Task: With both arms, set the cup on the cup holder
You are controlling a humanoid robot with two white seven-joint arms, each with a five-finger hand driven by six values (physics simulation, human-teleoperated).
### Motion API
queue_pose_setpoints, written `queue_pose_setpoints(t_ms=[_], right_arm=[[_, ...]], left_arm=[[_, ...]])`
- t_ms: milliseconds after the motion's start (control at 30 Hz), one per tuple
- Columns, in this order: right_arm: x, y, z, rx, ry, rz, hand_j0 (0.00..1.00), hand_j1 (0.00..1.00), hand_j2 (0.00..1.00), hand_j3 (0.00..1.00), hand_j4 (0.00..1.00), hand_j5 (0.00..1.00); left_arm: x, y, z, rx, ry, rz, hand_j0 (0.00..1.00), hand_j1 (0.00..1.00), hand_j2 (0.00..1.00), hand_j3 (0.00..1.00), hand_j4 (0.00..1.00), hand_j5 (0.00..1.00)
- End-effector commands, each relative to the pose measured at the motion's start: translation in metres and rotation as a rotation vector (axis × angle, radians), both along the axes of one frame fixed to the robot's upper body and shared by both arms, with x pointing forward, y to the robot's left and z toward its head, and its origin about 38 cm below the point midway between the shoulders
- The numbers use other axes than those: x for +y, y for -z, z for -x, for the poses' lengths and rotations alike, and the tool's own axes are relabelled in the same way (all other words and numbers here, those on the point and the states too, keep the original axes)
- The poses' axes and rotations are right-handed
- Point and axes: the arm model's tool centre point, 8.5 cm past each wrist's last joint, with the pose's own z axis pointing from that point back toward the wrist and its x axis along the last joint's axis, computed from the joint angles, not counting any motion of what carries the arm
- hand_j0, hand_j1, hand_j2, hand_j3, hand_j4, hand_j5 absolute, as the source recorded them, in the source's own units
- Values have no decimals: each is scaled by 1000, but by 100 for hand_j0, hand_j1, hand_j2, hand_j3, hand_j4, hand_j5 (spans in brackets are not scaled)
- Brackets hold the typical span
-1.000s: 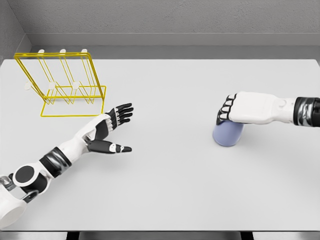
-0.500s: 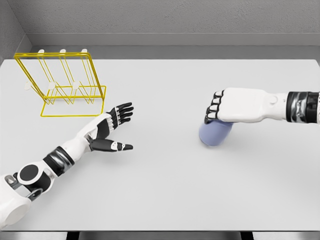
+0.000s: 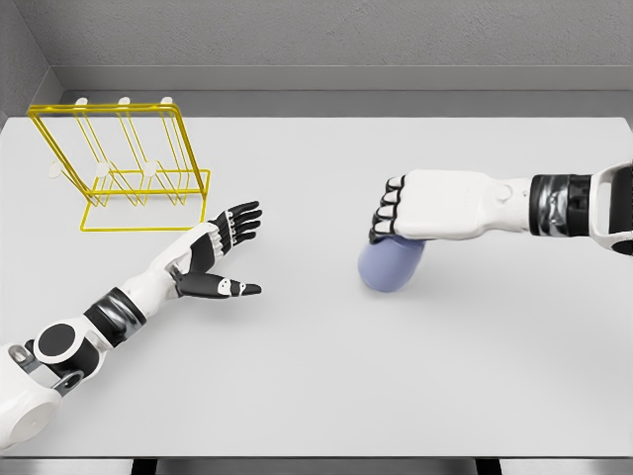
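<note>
While the right hand [image 3: 420,206] grips the lilac cup [image 3: 389,265] from above, fingers curled over its top, the step looks like carrying toward a handover. Cup hangs under the palm, mid-table [image 3: 326,396]. Left hand [image 3: 216,252] waits palm-up, fingers spread, well apart from the cup. Next: close that gap, pass the cup across; yellow cup holder [image 3: 124,168] stands far left.

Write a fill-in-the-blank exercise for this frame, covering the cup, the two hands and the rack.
1. The right hand is closed over the top of the pale blue ____.
2. The left hand holds nothing, its fingers ____.
3. The wire cup holder at the table's far left is coloured ____.
4. The pegs on the cup holder carry ____ cups.

Missing words: cup; open; yellow; no
</note>
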Motion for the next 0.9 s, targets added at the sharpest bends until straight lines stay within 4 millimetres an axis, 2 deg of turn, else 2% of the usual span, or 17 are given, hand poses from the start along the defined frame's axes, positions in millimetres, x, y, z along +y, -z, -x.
queue_pose_setpoints(t_ms=[0, 300, 733, 867], right_arm=[[11, 1, 1, 7, -19, -11, 60, 60, 60, 60, 60, 60], [37, 0, 1, -2, -66, -26, 60, 60, 60, 60, 60, 60], [57, 4, 1, -5, -101, -41, 60, 60, 60, 60, 60, 60], [59, 10, -9, 12, -75, -27, 60, 60, 60, 60, 60, 60]], left_arm=[[0, 0, 0, 1, -1, 1, 100, 100, 100, 100, 100, 100], [1, 1, 0, 3, -4, -2, 100, 100, 100, 100, 100, 100], [2, 1, -1, 3, -5, -4, 100, 100, 100, 100, 100, 100], [2, 1, -1, 3, -5, -4, 100, 100, 100, 100, 100, 100]])
